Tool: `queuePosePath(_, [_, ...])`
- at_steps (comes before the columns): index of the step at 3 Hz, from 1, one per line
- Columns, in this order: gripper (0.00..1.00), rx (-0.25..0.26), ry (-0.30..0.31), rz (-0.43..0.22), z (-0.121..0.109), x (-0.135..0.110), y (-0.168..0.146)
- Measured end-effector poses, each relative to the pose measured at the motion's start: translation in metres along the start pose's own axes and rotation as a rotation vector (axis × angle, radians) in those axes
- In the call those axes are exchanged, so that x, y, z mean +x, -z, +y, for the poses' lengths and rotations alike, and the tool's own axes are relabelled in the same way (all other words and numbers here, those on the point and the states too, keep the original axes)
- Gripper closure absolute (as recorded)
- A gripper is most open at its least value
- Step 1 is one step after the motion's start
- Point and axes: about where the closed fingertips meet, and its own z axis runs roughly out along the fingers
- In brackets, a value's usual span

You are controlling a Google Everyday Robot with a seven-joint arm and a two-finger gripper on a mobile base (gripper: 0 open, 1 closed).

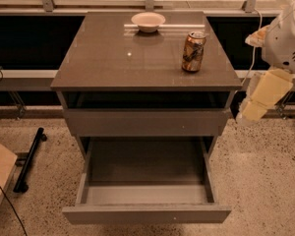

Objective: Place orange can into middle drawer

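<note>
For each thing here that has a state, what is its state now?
orange can: upright on the cabinet top, not held.
middle drawer: pulled open.
white bowl: upright, near the top's back edge.
hand: beside the cabinet's right side, apart from the can.

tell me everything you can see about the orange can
The orange can is small, orange-copper and metallic-looking, with white and dark markings and a silver top. It stands upright on the right side of the cabinet top, toward the front, touching only that surface. The white bowl sits apart at the back. The gripper hangs beside the cabinet's right side, clear of the can.
</note>
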Motion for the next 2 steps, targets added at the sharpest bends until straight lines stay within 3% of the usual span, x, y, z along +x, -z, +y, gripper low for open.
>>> queuePosePath(2, [0.0,0.053,-0.055,-0.149,-0.047,-0.024,-0.035])
